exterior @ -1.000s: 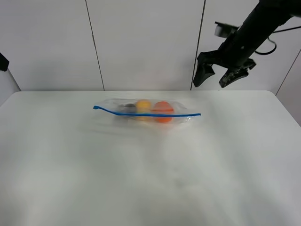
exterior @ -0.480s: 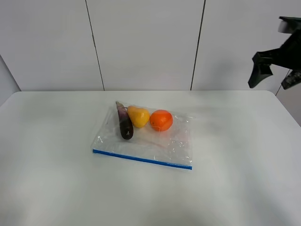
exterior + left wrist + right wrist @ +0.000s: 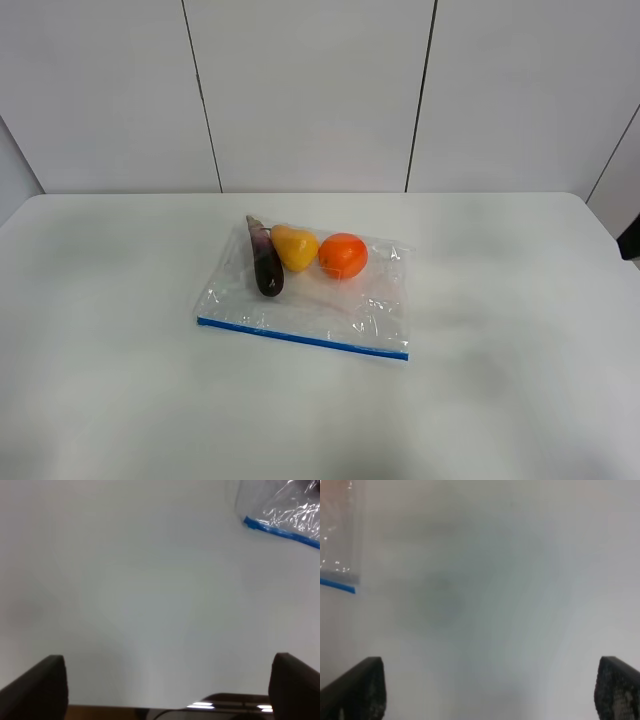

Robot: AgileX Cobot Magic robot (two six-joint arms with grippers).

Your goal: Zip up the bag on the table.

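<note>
A clear, crinkly rectangular plastic zip bag (image 3: 305, 290) lay flat just beyond the middle of the large white matte table (image 3: 120, 400), seen from the high camera. Its blue zipper strip (image 3: 300, 338) ran along the near edge, from about 9 o'clock down toward 4 o'clock of the bag. At the far end of the bag, from 11 to 1 o'clock, sat a dark slender eggplant (image 3: 265, 262), a yellow pear (image 3: 295, 247) and a round orange (image 3: 343, 255), side by side.

Only the high view showed the fruit clearly. No gripper appeared there; a dark sliver at the frame's 3 o'clock edge could not be identified.

The wrist cameras showed what the high view did not. The left gripper (image 3: 165, 687) hung with its two dark fingers (image 3: 40, 687) spread wide and nothing between them, over bare tabletop, a corner of the bag (image 3: 285, 510) and its blue strip (image 3: 280, 530) well ahead. The right gripper (image 3: 490, 692) was likewise wide apart and empty, its picture blurred, with another bag corner (image 3: 337, 540) and strip end (image 3: 337, 585) off to one side.
</note>
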